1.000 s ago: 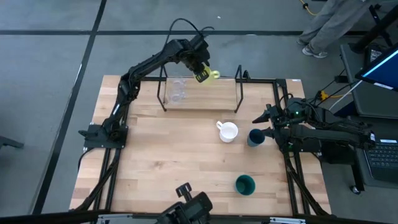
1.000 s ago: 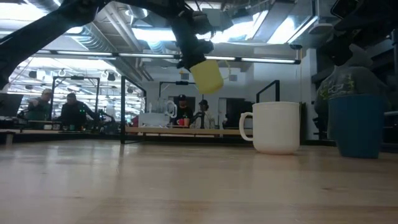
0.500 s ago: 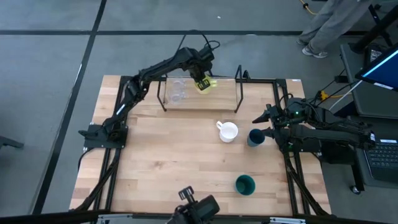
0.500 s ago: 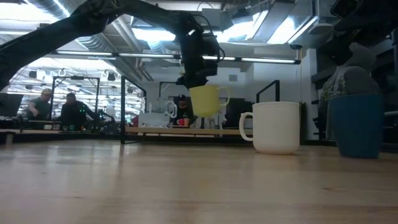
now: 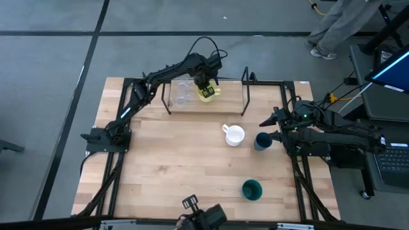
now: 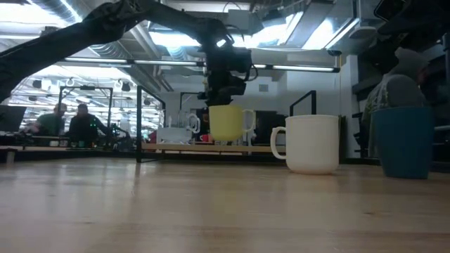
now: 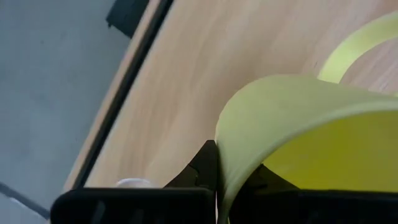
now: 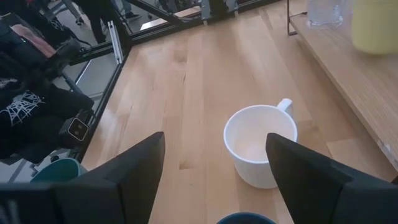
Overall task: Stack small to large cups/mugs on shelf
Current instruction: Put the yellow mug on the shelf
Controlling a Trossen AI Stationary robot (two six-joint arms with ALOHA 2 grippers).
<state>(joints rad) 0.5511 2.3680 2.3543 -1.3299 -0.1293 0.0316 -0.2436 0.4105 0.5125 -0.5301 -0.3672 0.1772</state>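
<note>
Over the shelf, the left gripper has its jaws clamped on the yellow mug's rim. By the white mug, the right gripper waits, jaws wide apart.

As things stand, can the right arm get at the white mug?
Probably yes. The right gripper is open and empty, hanging just beside the white mug, which stands upright on the table. Only the dark blue cup sits close by, slightly to the side; the approach from above looks free.
</note>
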